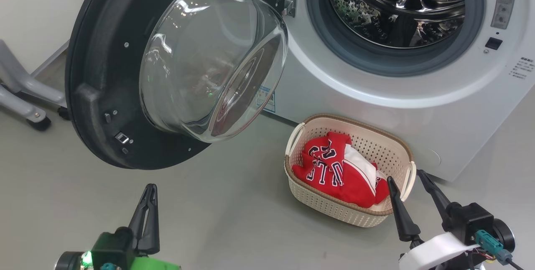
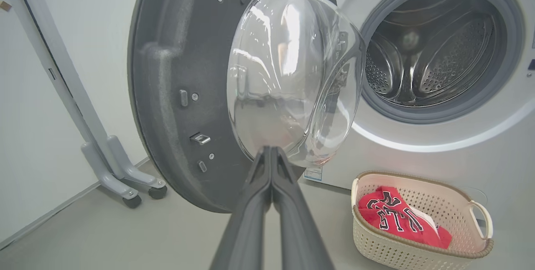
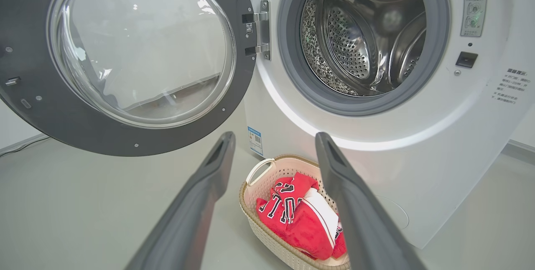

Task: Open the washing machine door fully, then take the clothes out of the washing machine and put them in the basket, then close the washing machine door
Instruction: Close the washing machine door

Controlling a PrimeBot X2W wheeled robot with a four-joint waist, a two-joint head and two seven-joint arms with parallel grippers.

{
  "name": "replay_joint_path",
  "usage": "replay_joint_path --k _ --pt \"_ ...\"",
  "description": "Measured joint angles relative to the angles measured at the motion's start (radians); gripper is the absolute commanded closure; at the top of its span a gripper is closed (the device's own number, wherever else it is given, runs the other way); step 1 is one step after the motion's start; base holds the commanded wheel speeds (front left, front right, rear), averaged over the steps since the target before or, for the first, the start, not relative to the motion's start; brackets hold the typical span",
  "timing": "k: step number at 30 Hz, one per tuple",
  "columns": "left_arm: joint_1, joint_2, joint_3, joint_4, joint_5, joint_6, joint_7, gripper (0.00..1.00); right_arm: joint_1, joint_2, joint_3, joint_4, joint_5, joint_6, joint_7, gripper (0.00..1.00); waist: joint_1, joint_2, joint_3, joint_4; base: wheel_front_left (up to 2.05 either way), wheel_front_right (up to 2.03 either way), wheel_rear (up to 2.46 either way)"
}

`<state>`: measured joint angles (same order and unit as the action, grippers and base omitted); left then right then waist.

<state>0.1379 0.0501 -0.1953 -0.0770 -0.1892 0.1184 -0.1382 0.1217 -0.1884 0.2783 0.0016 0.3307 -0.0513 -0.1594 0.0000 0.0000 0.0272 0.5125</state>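
The washing machine stands at the right with its steel drum bare inside. Its door, black-rimmed with a clear glass bowl, hangs wide open to the left. Red clothes with white panels lie in the cream basket on the floor in front of the machine. My left gripper is shut on nothing, low at the left, below the door; its fingers press together. My right gripper stands open, empty, just right of the basket, its fingers apart by the basket's right handle.
A grey wheeled stand sits on the floor at the far left, behind the open door, by the white wall. Grey floor lies between my grippers and under the door. The basket stands close to the machine's front panel.
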Motion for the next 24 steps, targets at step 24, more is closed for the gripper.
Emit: replay_joint_path --k 24 --pt "-0.102 -0.002 -0.032 -0.414 -1.038 -0.109 -0.118 1.00 -0.011 -0.007 -0.006 -0.002 -0.010 -0.003 0.008 0.00 0.0000 0.0000 0.021 -0.018 0.00 0.00 0.00"
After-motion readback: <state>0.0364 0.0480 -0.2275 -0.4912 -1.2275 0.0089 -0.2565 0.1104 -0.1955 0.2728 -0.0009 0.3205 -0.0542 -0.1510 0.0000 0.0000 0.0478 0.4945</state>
